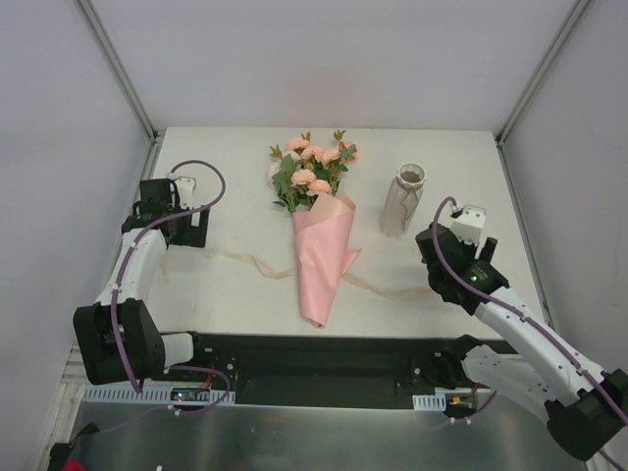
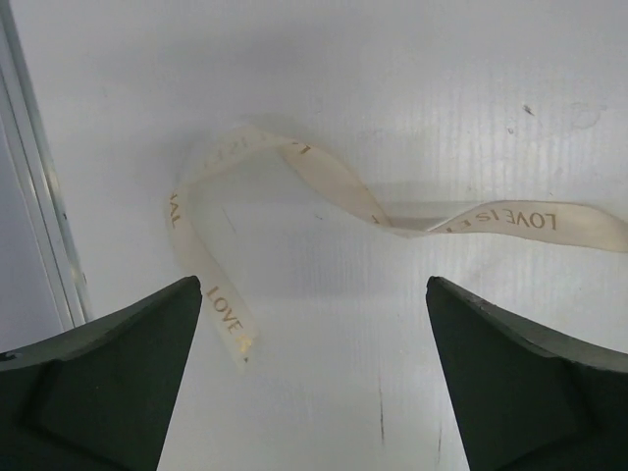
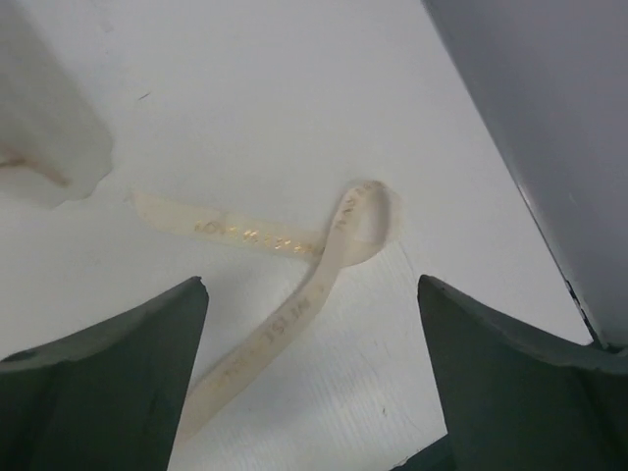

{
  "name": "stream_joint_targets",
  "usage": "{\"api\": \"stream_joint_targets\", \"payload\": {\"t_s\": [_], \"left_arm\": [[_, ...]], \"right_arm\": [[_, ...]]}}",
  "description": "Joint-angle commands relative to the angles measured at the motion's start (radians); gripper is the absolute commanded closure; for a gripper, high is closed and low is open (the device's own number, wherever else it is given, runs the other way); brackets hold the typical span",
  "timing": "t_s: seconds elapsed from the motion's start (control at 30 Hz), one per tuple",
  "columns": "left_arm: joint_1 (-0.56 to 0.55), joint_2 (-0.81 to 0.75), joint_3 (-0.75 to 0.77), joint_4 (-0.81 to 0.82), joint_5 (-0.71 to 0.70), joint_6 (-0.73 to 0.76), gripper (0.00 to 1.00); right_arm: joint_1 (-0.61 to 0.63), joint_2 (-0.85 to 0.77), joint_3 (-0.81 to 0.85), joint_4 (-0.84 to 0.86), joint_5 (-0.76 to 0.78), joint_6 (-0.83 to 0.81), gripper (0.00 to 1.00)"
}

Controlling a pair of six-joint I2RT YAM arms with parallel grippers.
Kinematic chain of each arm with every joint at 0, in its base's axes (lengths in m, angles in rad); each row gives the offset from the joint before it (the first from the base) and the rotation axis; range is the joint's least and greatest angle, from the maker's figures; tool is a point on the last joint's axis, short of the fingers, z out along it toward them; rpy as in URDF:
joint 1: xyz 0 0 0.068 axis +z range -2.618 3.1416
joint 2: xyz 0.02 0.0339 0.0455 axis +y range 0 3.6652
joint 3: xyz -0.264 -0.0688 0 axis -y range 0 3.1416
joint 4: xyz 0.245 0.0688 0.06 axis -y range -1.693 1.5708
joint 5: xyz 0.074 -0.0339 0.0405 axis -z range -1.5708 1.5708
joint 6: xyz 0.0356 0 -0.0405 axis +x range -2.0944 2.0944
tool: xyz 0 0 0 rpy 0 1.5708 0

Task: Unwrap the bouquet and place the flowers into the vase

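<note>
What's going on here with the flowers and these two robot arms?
The two arms are meant to unwrap the bouquet and put its flowers into the vase. The bouquet lies mid-table in its pink paper, with a cream ribbon trailing loose to both sides. The left gripper and right gripper each hang open over a ribbon end, holding nothing. The vase stands upright to the right, with no flowers in it.

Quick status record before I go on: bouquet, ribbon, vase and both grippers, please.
bouquet: lying on the table, still wrapped, blooms toward the far edge
flowers: none in the vase yet
ribbon: ends trail flat to the left and right of the bouquet; cannot tell whether it still binds the paper
vase: upright, right of the bouquet, apart from it
left gripper: open, empty, over the ribbon's left end
right gripper: open, empty, over the ribbon's right end, near the vase
</note>
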Motion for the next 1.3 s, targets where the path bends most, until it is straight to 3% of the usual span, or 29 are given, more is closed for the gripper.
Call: {"api": "stream_joint_targets", "payload": {"t_s": [0.0, 0.1, 0.2, 0.33, 0.47, 0.63, 0.9, 1.13, 1.27], "left_arm": [[-0.005, -0.057, 0.036, -0.052, 0.122, 0.016, 0.01], [-0.003, -0.073, 0.038, -0.09, 0.261, 0.036, 0.01], [-0.018, -0.085, 0.036, -0.128, 0.376, 0.055, 0.01], [-0.084, -0.08, 0.021, -0.135, 0.294, 0.068, 0.01], [-0.103, -0.048, 0.018, -0.135, 0.184, 0.047, 0.01], [-0.103, -0.059, 0.019, -0.142, 0.179, 0.039, 0.01], [-0.103, -0.103, 0.031, -0.19, 0.206, 0.047, 0.01], [-0.103, -0.145, 0.019, -0.207, 0.208, 0.056, 0.01], [-0.103, -0.145, 0.018, -0.207, 0.219, 0.05, 0.01]], "right_arm": [[0.232, 0.064, 0.114, 0.022, 0.068, -0.155, 0.01], [0.431, 0.177, 0.18, 0.033, 0.067, -0.2, 0.04], [0.603, 0.24, 0.18, 0.137, -0.042, -0.332, 0.04], [0.714, 0.314, 0.22, 0.199, -0.285, -0.432, 0.02], [0.807, 0.455, 0.283, 0.208, -0.343, -0.458, 0.03], [0.875, 0.648, 0.358, 0.232, -0.361, -0.466, 0.03], [0.915, 0.799, 0.382, 0.297, -0.375, -0.489, 0.02], [0.93, 0.868, 0.37, 0.347, -0.253, -0.499, 0.04], [0.94, 0.876, 0.35, 0.39, -0.128, -0.504, 0.1]]}}
